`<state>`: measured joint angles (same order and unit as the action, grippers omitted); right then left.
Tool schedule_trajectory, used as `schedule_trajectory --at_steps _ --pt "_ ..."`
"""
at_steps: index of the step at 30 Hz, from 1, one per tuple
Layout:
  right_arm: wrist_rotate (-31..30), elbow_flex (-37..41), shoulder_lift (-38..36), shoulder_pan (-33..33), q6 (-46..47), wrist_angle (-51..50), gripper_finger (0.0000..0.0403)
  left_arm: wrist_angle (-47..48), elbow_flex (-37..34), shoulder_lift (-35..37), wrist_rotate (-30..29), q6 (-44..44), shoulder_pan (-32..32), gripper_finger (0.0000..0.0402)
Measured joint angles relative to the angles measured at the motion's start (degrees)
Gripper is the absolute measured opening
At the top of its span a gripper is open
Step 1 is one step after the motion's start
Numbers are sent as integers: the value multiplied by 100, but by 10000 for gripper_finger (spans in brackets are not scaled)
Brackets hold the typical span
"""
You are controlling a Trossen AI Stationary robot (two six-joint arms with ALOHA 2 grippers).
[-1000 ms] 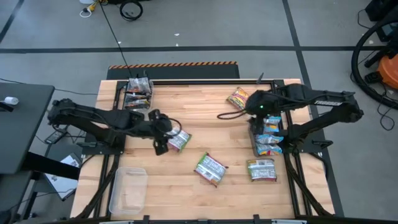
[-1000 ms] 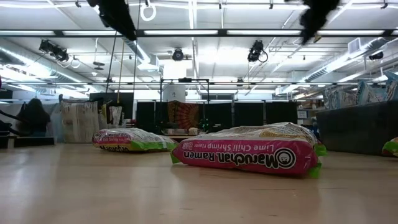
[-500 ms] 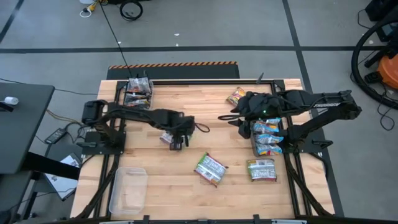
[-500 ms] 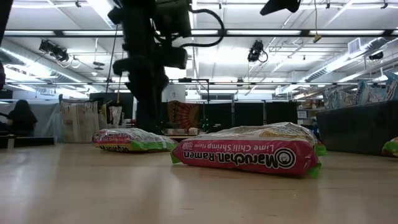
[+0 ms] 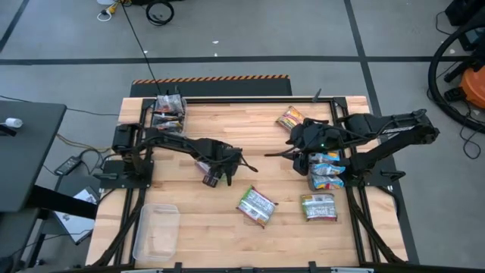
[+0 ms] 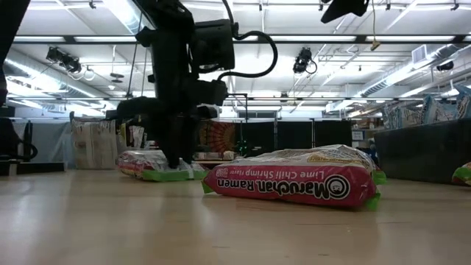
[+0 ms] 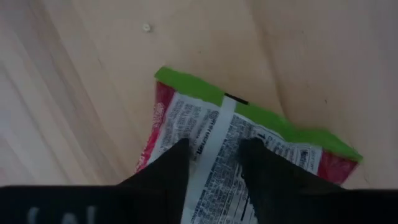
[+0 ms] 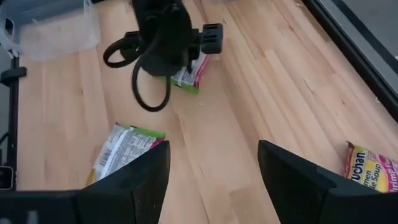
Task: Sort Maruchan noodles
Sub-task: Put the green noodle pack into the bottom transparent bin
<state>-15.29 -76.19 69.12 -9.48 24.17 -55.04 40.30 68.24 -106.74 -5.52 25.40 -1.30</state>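
The pale wooden plank table (image 5: 242, 144) carries a clear plastic bin (image 5: 156, 231) at its near left corner. Crinkly flat packets lie scattered: two near the middle (image 5: 256, 205) and a stack at right (image 5: 326, 168). The left hand (image 5: 214, 168), fingers (image 7: 165, 177) part-spread, presses on a green-edged packet (image 7: 249, 158) without clamping it. The right hand (image 5: 301, 149) hovers open, holding nothing.
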Motion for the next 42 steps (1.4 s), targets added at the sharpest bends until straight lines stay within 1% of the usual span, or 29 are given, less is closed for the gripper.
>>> schedule_trajectory --at_steps 4,8,9,12,15,18,20,21,23,25,27,29,31,34,36,38,40,42 --pt "-14 -1 0 1 -137 -129 247 -6 -10 35 45 190 46 89" --pt "-22 -1 0 74 -360 -195 247 74 30 26 47 199 97 17" --pt "-21 0 0 99 -410 -208 247 167 83 19 54 134 113 10" --pt "-19 0 0 167 -594 -253 247 638 373 -4 91 82 182 7" --pt "-18 0 0 215 -723 -329 247 1323 940 73 125 -27 320 4" --pt "-17 0 0 231 -790 -524 247 2064 1582 295 401 -255 519 4" --pt "-11 0 0 239 -862 -633 247 2558 2024 510 758 -433 682 3" --pt "5 0 0 239 -910 -682 247 2788 2217 628 1042 -525 768 3" --pt "50 0 -2 239 -990 -737 247 3304 2543 861 1804 -683 958 2" --pt "148 0 -1 239 -1076 -709 247 3667 2739 1068 2515 -1073 1222 2" --pt "225 0 1 239 -1087 -611 247 3826 2814 1283 3043 -1610 1577 2" --pt "309 0 11 238 -1083 -422 247 3898 2820 1496 3437 -2086 2026 1" --pt "411 0 11 209 -959 -105 247 3878 2805 1668 3656 -2467 2542 1" --pt "447 19 12 122 -684 617 247 3893 2787 1738 3670 -2737 3331 1" --pt "330 85 13 32 -569 1191 247 3850 2783 1741 3429 -2780 3822 1" --pt "-61 176 46 -100 -385 1809 247 3561 2655 1781 3052 -2923 4287 1" --pt "-464 231 136 -245 -274 2367 246 3061 2289 1832 2937 -3047 4682 1" --pt "-814 249 320 -397 -148 2858 246 2340 1772 1975 2905 -3129 5001 1"
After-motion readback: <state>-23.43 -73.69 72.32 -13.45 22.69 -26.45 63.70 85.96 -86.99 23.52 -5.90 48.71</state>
